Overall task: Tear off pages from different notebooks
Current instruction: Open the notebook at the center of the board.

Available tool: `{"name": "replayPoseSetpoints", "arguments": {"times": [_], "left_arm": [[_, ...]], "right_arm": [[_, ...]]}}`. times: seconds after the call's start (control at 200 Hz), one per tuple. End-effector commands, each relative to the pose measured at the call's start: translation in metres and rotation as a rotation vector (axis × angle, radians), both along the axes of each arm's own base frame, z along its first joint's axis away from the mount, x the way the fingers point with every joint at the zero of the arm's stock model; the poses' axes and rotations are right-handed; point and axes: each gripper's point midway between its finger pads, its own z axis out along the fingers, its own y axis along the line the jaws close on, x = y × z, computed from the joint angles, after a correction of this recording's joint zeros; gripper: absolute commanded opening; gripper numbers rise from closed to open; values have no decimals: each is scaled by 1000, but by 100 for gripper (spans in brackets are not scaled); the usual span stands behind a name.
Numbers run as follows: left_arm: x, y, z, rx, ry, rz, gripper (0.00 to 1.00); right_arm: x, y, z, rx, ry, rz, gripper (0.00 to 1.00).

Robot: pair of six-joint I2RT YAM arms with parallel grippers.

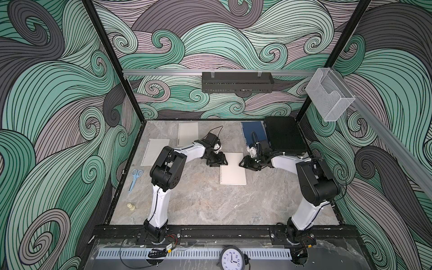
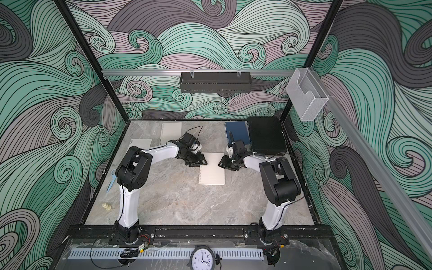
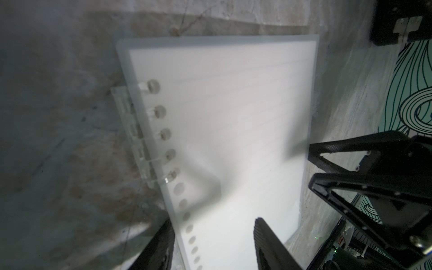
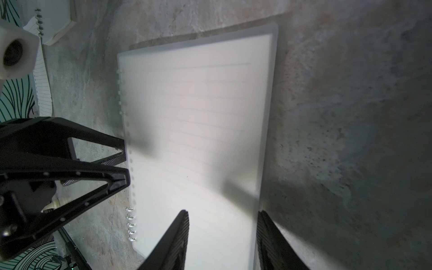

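A cream-paged notebook (image 1: 233, 174) (image 2: 211, 175) lies flat mid-table, with a frosted cover and clear binding rings (image 3: 149, 87) along one long edge. My left gripper (image 1: 218, 162) (image 3: 214, 233) hangs open over that bound edge, one finger (image 3: 161, 245) beside it and the other over the page. My right gripper (image 1: 243, 163) (image 4: 223, 224) is open astride the opposite edge. A dark blue notebook (image 1: 253, 132) lies at the back right. A loose white lined page and a cream notebook lie at the back left.
A large black hard case (image 1: 284, 138) sits in the back right corner beside the blue notebook. Blue scissors (image 1: 135, 178) and two small cream pieces (image 1: 131, 207) lie along the table's left edge. A black tray (image 1: 237, 81) and a clear holder (image 1: 329, 95) hang on the rails above.
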Motion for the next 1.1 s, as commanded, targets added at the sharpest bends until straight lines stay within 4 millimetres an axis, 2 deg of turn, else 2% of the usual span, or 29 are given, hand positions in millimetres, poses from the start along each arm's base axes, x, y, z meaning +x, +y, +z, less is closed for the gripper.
{"name": "replayPoseSetpoints", "arguments": {"times": [0.0, 0.39, 0.721, 0.906, 1.096], "left_arm": [[-37, 17, -50, 138, 149, -16, 55], [-37, 12, -51, 130, 150, -22, 55], [-35, -8, -39, 45, 133, -13, 55], [-21, 9, -24, 70, 86, 18, 55], [-6, 47, -3, 121, 31, 72, 55]], "right_arm": [[0, 7, 10, 47, -14, 10, 48], [-6, 11, 39, 89, -61, 16, 48], [-15, 35, 75, 133, -134, 68, 48], [-19, 52, 93, 129, -177, 100, 49], [-20, 74, 106, 103, -248, 109, 52]]}}
